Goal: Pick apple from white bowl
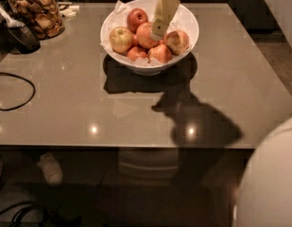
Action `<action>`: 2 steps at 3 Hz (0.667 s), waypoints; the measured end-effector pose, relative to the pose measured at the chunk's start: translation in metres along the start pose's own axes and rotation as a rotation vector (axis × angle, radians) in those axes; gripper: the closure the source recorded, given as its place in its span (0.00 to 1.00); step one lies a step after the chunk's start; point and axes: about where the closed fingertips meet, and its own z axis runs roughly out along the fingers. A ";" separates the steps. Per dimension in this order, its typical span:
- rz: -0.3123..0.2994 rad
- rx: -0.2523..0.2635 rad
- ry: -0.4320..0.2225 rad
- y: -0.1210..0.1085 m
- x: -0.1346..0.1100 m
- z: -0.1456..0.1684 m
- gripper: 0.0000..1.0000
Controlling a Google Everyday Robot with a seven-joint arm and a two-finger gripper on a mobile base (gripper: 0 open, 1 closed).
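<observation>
The white bowl [185, 20], lined with crinkled paper, stands at the back centre of the grey table and holds several apples. The apple [143, 36], large and reddish-orange, lies in the bowl's middle. A yellow-green apple [120, 39] is to its left and a smaller dark red apple [137, 18] lies behind it. My gripper [159, 30], cream-coloured, reaches down from the top edge into the bowl, with its tip against the right side of the large apple. It hides part of that apple.
A glass jar [38, 11] of snacks stands at the back left, with a dark scoop [20, 34] beside it. A black cable [15, 91] loops on the table's left. My white body [270, 183] fills the lower right corner. The table's front edge [136, 148] runs across the middle.
</observation>
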 end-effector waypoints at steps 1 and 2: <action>0.003 -0.006 0.009 -0.007 -0.002 0.007 0.04; 0.009 -0.011 0.011 -0.014 -0.003 0.012 0.04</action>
